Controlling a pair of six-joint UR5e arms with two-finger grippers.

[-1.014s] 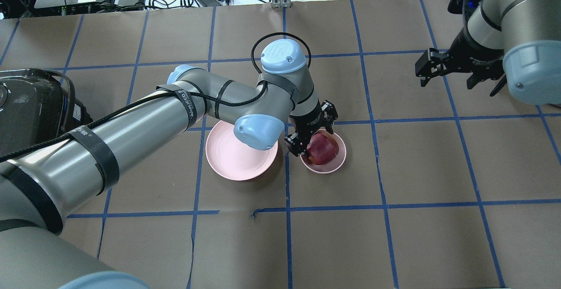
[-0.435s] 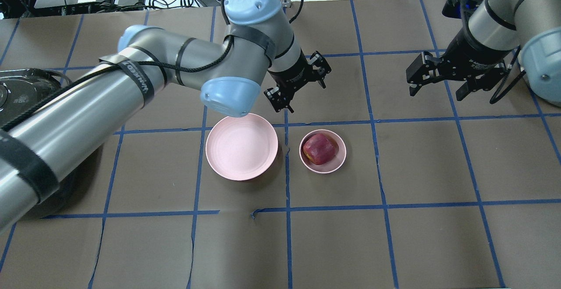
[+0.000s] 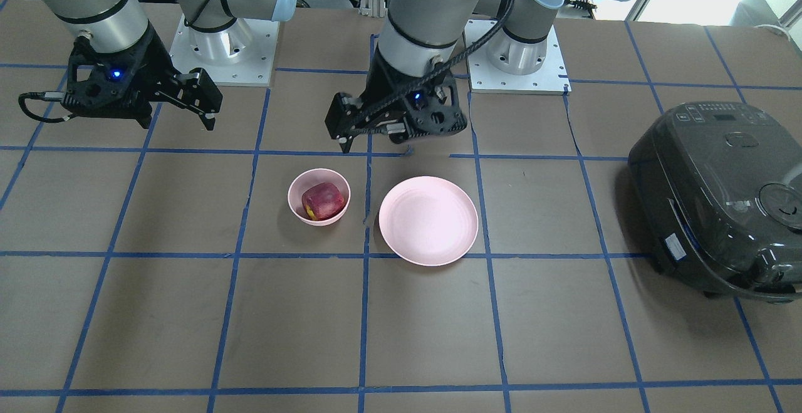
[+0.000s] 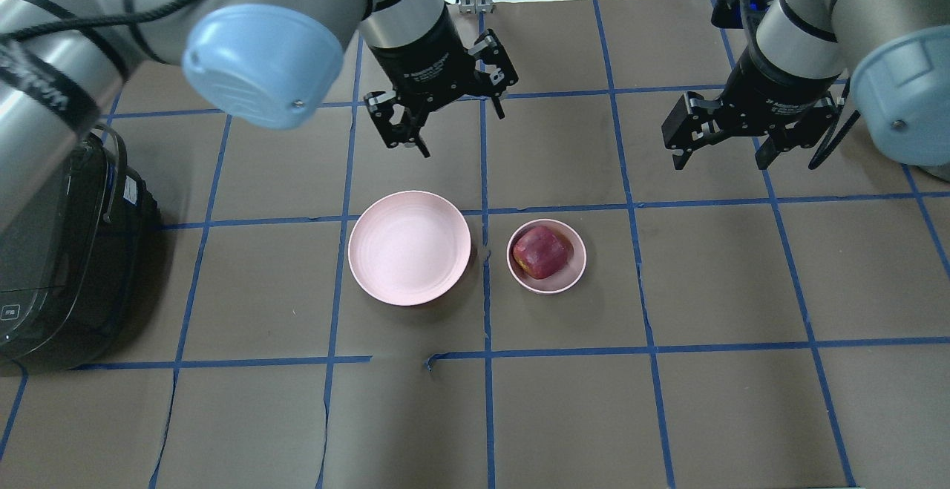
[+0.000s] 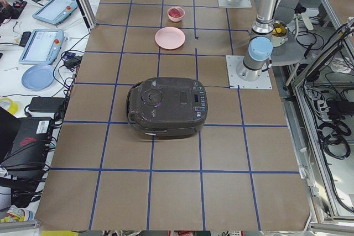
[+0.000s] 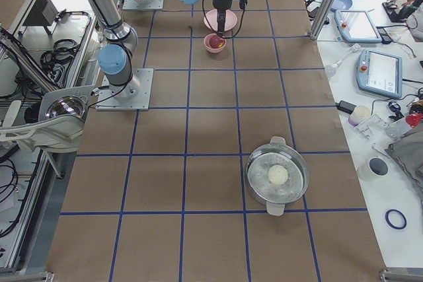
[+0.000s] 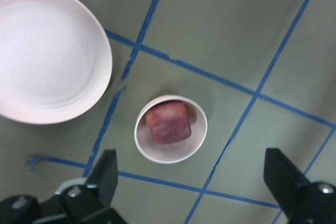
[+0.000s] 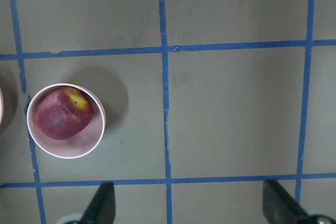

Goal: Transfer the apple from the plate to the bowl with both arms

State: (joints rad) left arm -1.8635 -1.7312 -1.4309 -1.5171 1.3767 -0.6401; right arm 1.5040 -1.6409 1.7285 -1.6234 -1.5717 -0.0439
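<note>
The dark red apple (image 4: 543, 251) lies in the small pink bowl (image 4: 575, 272); it also shows in the front view (image 3: 322, 200) and both wrist views (image 7: 168, 122) (image 8: 63, 114). The wide pink plate (image 4: 409, 247) sits empty just left of the bowl. My left gripper (image 4: 445, 124) hangs open and empty high above the table, beyond the plate and bowl. My right gripper (image 4: 716, 156) hangs open and empty, raised beyond and right of the bowl. Its open fingers (image 8: 102, 203) point down at the table.
A black rice cooker (image 4: 52, 251) stands at the table's left end, well left of the plate. A steel pot (image 6: 277, 176) with a white ball in it sits far off on the right end. Brown matting with blue tape lines surrounds the bowl.
My left gripper stood at the bowl around the apple; it has let go, risen and moved a little away. The apple stays in the bowl. The right gripper has shifted slightly left.
</note>
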